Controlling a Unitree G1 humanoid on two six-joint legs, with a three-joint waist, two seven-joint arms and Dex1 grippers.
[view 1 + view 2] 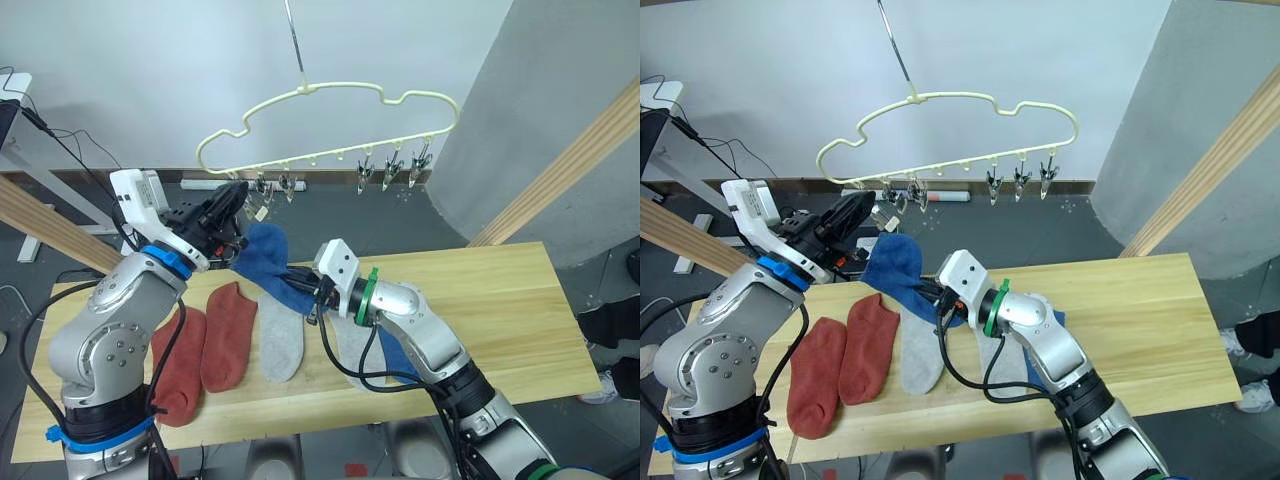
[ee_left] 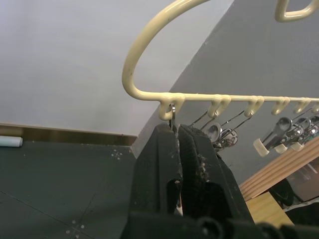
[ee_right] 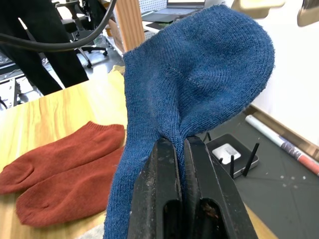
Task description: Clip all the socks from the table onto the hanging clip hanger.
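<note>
The pale-yellow clip hanger [image 1: 330,92] hangs above the far side of the table [image 1: 500,300]. My left gripper [image 1: 237,195] is raised to its left end and is shut on a metal clip [image 2: 173,115] under the first loop. My right gripper [image 1: 303,293] is shut on a blue sock [image 1: 265,250], holding it up just below the left gripper. The sock's toe end [image 3: 199,74] stands above the fingers. Two rust-red socks [image 1: 180,365] [image 1: 230,335] and a grey sock [image 1: 281,340] lie flat on the left. Another grey sock [image 1: 352,355] and a blue one [image 1: 393,350] lie partly hidden under my right arm.
Three free clips [image 1: 395,165] hang at the hanger's right end, and others [image 1: 275,185] sit near my left gripper. Slanted wooden beams stand at the right [image 1: 560,170] and left [image 1: 40,225]. A person's leg [image 1: 610,330] shows past the table's right end.
</note>
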